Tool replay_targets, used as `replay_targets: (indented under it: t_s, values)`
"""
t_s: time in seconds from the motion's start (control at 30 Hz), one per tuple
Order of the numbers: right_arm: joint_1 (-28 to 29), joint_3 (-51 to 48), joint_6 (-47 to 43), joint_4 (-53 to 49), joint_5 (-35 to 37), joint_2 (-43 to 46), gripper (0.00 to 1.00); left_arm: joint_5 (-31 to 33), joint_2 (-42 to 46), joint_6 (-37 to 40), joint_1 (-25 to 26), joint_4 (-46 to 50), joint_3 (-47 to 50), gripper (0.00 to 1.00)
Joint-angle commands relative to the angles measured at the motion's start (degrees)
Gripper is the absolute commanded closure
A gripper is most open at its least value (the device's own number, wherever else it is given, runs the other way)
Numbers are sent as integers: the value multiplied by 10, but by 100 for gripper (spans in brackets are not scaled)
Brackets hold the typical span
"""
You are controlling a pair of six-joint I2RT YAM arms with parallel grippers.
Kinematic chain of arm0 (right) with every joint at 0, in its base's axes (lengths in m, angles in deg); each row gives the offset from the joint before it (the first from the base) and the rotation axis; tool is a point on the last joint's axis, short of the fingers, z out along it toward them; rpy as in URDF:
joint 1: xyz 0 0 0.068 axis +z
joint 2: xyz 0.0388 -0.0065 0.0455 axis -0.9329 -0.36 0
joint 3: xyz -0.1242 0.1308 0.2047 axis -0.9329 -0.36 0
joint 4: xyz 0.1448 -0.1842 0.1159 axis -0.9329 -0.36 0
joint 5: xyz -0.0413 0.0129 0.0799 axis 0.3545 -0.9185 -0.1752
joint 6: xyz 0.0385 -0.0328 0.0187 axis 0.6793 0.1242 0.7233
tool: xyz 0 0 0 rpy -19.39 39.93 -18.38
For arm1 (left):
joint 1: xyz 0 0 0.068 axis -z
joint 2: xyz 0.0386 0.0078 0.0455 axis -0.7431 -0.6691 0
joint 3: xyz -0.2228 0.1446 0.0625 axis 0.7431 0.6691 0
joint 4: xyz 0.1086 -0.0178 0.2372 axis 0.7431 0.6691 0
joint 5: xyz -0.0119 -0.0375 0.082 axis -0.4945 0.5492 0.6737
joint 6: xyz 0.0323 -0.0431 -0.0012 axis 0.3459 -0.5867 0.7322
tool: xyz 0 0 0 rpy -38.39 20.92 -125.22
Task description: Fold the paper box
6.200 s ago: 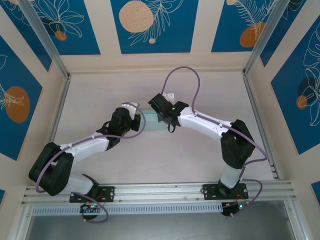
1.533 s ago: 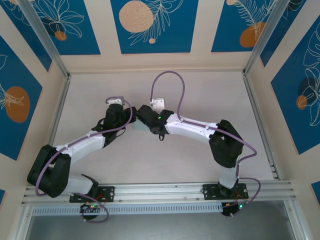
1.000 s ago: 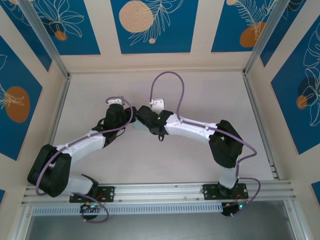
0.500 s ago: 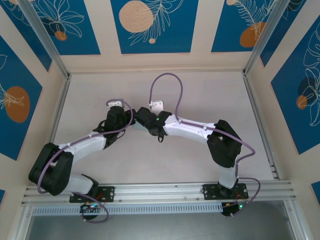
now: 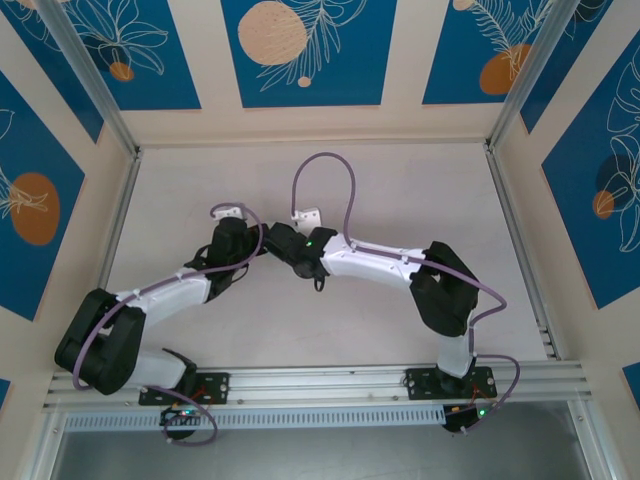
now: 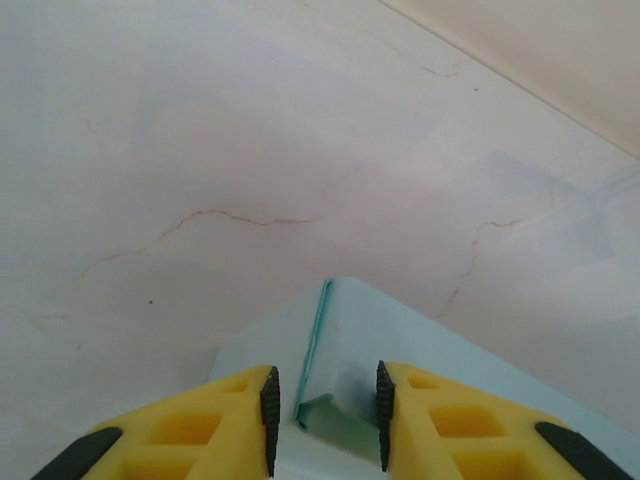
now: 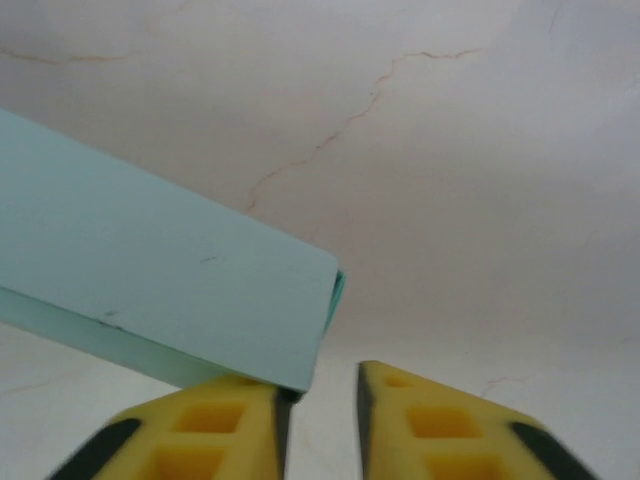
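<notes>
The paper box (image 6: 400, 340) lies near the table's (image 6: 200, 150) middle, 1 end between the left gripper's parted fingers. The right gripper (image 7: 322, 388) hangs released beside its other corner; with no grip, the fold may spring open.

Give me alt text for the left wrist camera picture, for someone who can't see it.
Two yellow fingers of the left pincer straddle the folded end of a pale blue paper box, seen from close above. The box lies on a pale, faintly veined table, with a beige wall at the top right.
</notes>
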Motion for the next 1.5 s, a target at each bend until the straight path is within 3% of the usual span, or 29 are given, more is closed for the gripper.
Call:
replay_targets:
  t_s: [0.0,0.23,0.4,0.6,0.73,0.97,1.2,1.47]
  values:
    - [19,18,3,-38,-2,-8,65,22,-23,4,-3,97,31,69]
    - [25,8,-31,4,-55,28,45,20,-23,7,0,96,28,70]
    - [15,-10,-60,56,-131,75,36,22,-21,7,1,94,29,70]
    - [-10,-30,-35,81,-206,115,37,20,-27,4,4,89,28,70]
    - [-57,-57,17,89,-262,134,38,21,-26,5,5,88,28,70]
    - [-152,-130,69,188,-435,150,33,22,-24,5,6,88,30,70]
    - [-178,-154,93,227,-494,134,31,21,-27,2,7,86,30,70]
    - [-178,-184,111,226,-504,141,32,24,-29,1,12,88,27,70]
